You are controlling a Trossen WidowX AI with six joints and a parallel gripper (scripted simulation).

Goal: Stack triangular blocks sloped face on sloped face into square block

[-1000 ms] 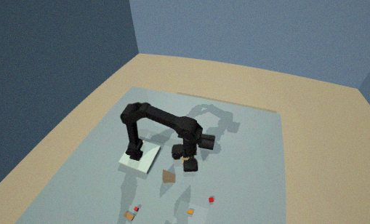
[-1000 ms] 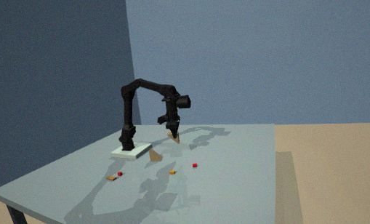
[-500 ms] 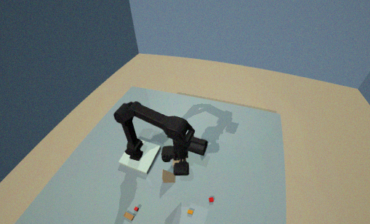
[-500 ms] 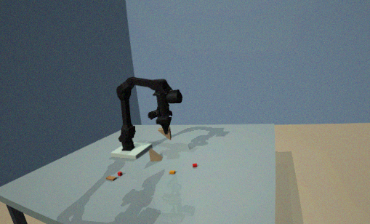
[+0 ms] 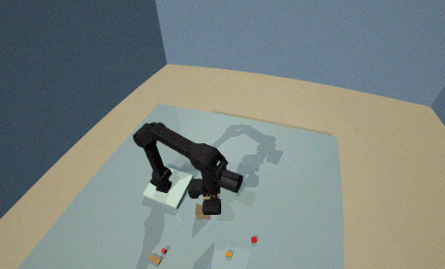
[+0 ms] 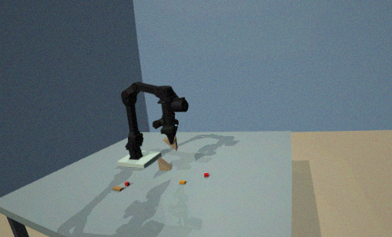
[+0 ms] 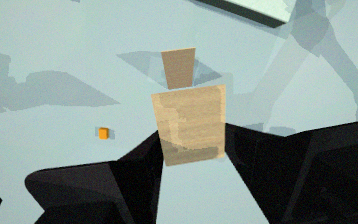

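Observation:
One triangular wooden block [image 7: 192, 125] is held in the air between the fingers of my gripper [image 7: 188, 129]. In the top view the fingers mostly hide it. The other triangular block [image 5: 201, 212] [image 6: 164, 165] [image 7: 179, 68] stands on the table near the robot's base, with its tall end toward the base in the exterior view. The held block hangs above the table, higher than the standing block and apart from it. In the wrist view the standing block shows just beyond the held block's far edge.
The white base plate [image 5: 169, 200] [image 6: 133, 163] is close to the standing block. An orange piece [image 5: 229, 254] [image 6: 182, 182] [image 7: 103, 133], a red cube [image 5: 253, 239] [image 6: 206, 175], another red piece [image 5: 163, 251] [image 6: 127, 184] and a flat brown piece [image 5: 155, 259] [image 6: 118, 188] lie on the table [image 5: 298, 196] [image 6: 247, 192].

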